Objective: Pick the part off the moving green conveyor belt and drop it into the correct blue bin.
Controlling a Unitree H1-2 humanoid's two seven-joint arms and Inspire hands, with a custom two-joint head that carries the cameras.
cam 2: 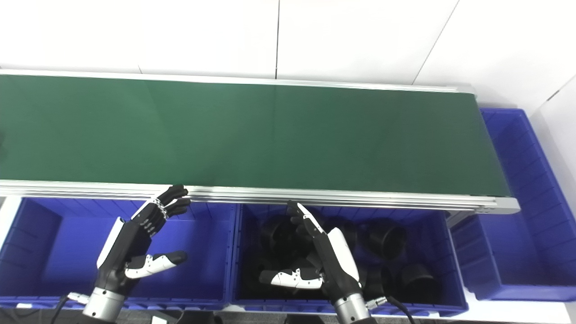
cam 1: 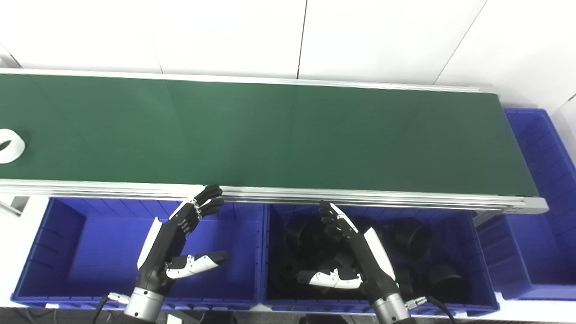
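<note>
A white ring-shaped part [cam 1: 9, 145] lies on the green conveyor belt [cam 1: 270, 135] at the far left edge of the left eye view; the right eye view does not show it. My left hand [cam 1: 180, 245] hovers open over the left blue bin [cam 1: 67, 243], fingers spread, holding nothing. Over the middle blue bin [cam 1: 463, 252], my right hand [cam 1: 355, 256] is open too, thumb pointing left. That bin holds several black cylindrical parts [cam 1: 411, 234]. Both hands sit below the belt's near rail, far from the white part.
A third blue bin [cam 1: 540, 180] stands past the belt's right end. The aluminium rail [cam 1: 360, 195] runs along the belt's near edge above the bins. White wall panels rise behind the belt.
</note>
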